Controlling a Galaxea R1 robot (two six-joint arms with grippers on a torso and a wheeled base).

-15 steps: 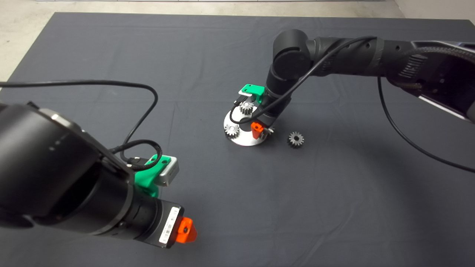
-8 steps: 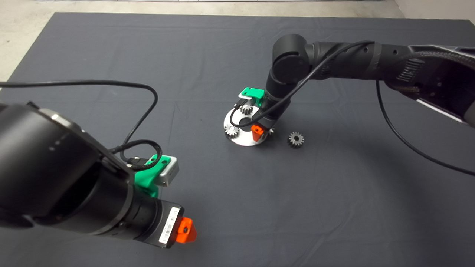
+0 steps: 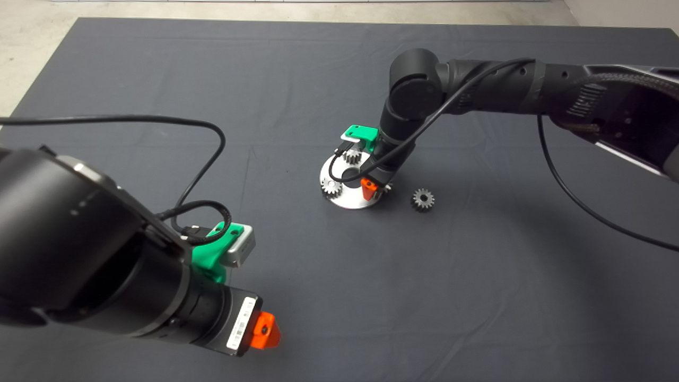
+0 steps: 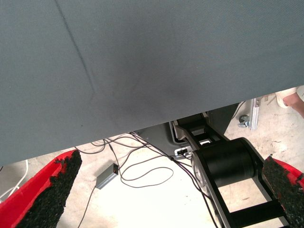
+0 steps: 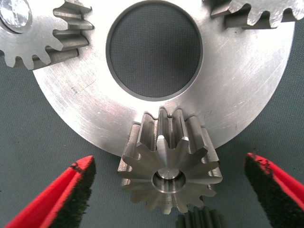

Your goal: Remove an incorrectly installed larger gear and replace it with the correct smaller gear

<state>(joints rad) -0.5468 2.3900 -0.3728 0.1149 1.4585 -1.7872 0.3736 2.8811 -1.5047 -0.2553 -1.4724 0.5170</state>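
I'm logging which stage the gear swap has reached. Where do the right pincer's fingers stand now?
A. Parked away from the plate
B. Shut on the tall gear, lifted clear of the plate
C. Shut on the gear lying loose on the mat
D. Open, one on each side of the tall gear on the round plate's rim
D: the right wrist view shows the right pincer open, with its fingers flanking the larger gear, which sits on the round plate.

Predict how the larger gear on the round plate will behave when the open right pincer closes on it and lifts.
The larger gear looks like solid steel: probably rigid and heavy for its size. Its straight shiny teeth may slip against the pads. Seated at the edge of the round plate, it might bind or tilt coming off.
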